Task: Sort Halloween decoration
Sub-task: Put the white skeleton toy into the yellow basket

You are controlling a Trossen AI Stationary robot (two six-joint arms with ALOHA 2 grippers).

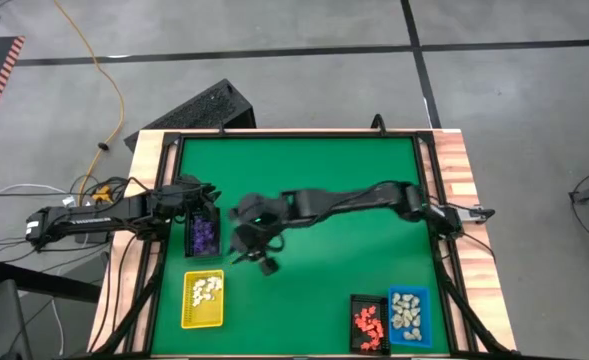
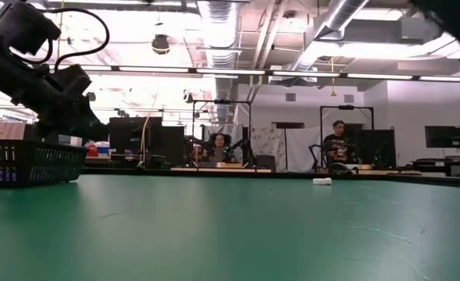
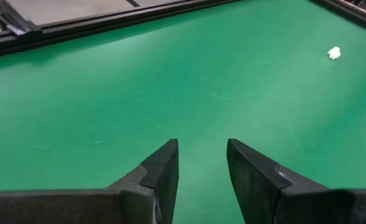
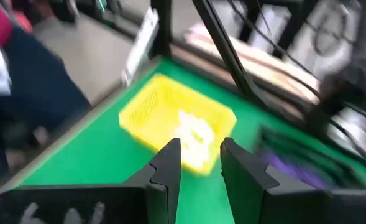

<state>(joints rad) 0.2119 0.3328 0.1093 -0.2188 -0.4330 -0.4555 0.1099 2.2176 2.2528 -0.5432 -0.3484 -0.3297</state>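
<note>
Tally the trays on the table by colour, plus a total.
Yellow tray: 1
Black tray with purple figurines: 1
Black tray with orange-red figurines: 1
Blue tray: 1
Total: 4 trays

This is a robotics lab or workshop: past the green table, the low view looks into a wide hall with bare ceiling ducts, strip lights and rows of benches with dark monitors. Two people sit at the far benches beside dark metal frames (seemingly more robot rigs). From above, the concrete floor carries tape lines and a loose yellow cable.
</note>
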